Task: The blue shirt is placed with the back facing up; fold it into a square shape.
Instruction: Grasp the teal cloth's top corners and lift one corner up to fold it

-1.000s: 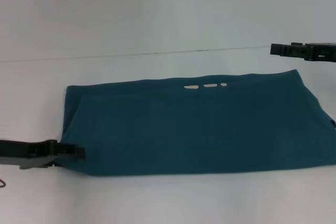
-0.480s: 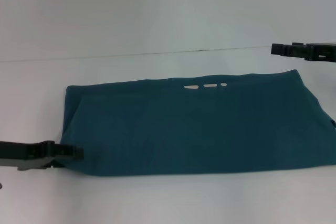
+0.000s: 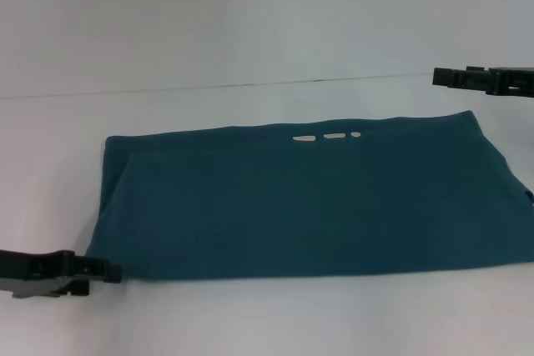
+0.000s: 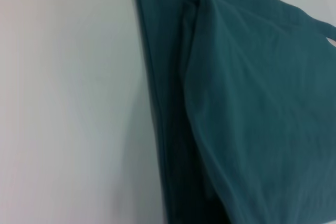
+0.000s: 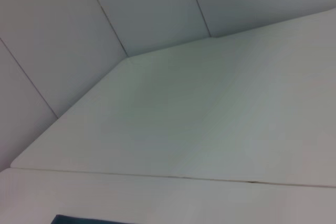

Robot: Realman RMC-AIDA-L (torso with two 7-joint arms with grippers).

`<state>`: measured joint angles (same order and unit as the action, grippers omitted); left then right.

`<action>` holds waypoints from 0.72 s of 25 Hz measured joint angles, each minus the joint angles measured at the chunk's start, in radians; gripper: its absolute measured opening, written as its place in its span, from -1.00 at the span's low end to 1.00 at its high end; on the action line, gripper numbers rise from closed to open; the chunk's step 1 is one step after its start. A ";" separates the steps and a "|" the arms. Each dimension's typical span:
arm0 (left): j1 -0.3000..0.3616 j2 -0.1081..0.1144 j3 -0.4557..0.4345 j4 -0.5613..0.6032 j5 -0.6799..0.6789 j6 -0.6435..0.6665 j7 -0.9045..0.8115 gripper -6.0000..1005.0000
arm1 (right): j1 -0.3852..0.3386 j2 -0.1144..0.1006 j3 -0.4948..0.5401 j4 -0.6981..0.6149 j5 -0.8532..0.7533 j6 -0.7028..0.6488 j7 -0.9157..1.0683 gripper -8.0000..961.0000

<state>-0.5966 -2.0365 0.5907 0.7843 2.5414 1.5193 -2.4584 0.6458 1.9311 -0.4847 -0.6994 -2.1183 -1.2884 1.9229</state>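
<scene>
The blue shirt lies flat on the white table as a long folded band, with small white marks on its far edge. My left gripper sits low at the shirt's near left corner, right at the fabric's edge. The left wrist view shows the blue shirt with one layer lying over another along that side. My right gripper hovers at the far right, above the table and beyond the shirt's far right corner. Only a sliver of the blue shirt appears in the right wrist view.
A thin seam runs across the table behind the shirt. White wall panels stand past the table's far edge. The shirt's right end runs out of the head view.
My left gripper has slid from the shirt's left edge back toward the near left corner. The right gripper and the shirt have barely moved.
</scene>
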 joint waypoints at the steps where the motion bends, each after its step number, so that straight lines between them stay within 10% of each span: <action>1: 0.000 0.000 0.000 0.000 0.000 0.004 0.000 0.38 | 0.001 0.000 0.000 0.000 0.000 0.000 0.000 0.79; 18: -0.020 -0.005 0.021 -0.011 0.008 -0.006 -0.027 0.38 | 0.008 0.000 0.002 0.000 0.000 0.000 0.001 0.78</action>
<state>-0.6163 -2.0418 0.6113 0.7730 2.5496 1.5131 -2.4853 0.6533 1.9308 -0.4831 -0.6996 -2.1183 -1.2887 1.9236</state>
